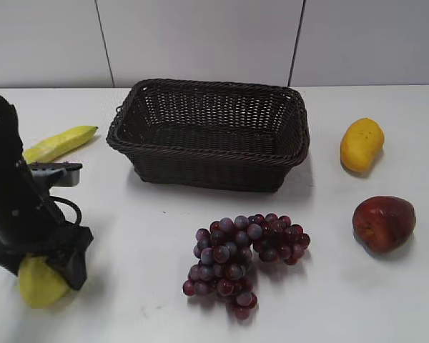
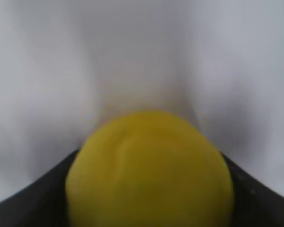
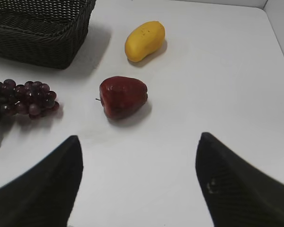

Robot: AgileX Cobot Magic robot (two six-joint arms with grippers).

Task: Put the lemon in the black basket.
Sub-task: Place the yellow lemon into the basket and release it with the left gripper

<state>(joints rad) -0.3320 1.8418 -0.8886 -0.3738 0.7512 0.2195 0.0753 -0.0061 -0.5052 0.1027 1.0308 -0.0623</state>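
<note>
White table (image 1: 164, 314), left gripper (image 1: 53, 268) closed around lemon (image 1: 39, 282) at front left, right gripper (image 3: 139, 184) wide, holding nothing, one basket (image 1: 211, 136), one grape bunch (image 1: 239, 257), one mango (image 1: 362, 145), one red fruit (image 1: 384, 223), one banana (image 1: 59, 143)

I find no lettering, label, brand mark or number that I can read in any of my three views. The black basket (image 1: 209, 136), the fruit and the white table (image 1: 343, 300) all show plain surfaces, and my left wrist view is too blurred to show print.
</note>
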